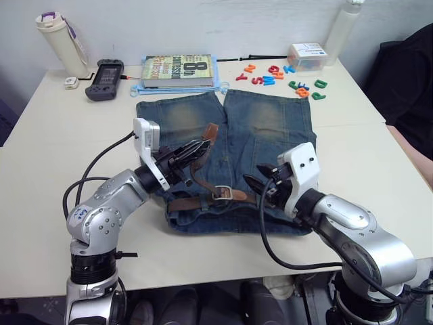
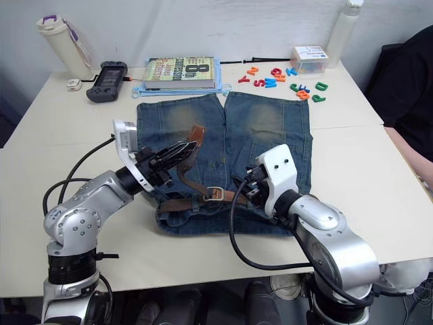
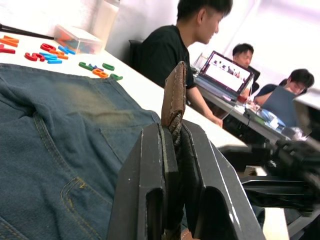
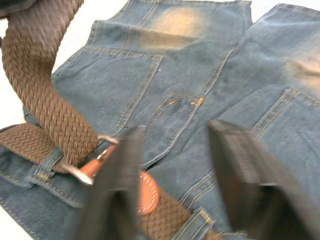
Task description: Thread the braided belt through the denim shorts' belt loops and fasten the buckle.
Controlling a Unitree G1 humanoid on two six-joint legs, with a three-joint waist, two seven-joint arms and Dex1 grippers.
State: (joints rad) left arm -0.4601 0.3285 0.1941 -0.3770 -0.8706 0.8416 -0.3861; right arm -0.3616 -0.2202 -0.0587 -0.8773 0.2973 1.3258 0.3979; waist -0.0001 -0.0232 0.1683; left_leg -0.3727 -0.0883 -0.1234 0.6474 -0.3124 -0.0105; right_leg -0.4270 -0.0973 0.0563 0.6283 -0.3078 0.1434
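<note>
The denim shorts (image 1: 270, 135) lie flat on the table, waistband toward me. The braided belt (image 1: 189, 202) runs along the waistband, passing under a belt loop (image 4: 49, 161). It goes through the silver buckle (image 1: 226, 193), then rises slanting over the left leg to its tan tip (image 1: 211, 131). My left gripper (image 1: 201, 147) is shut on the belt just below that tip (image 3: 174, 95), holding it lifted off the denim. My right gripper (image 1: 252, 181) is open just right of the buckle (image 4: 87, 167), well above the waistband, its fingers (image 4: 240, 170) apart with denim and part of the belt between them.
A book (image 1: 179, 70), a black handheld console (image 1: 105, 78) and a bottle (image 1: 61, 40) stand at the back left. Coloured letters (image 1: 270, 74), a clear box (image 1: 308, 54) and a white bottle (image 1: 342, 30) sit back right. A person (image 1: 409, 81) sits at the right edge.
</note>
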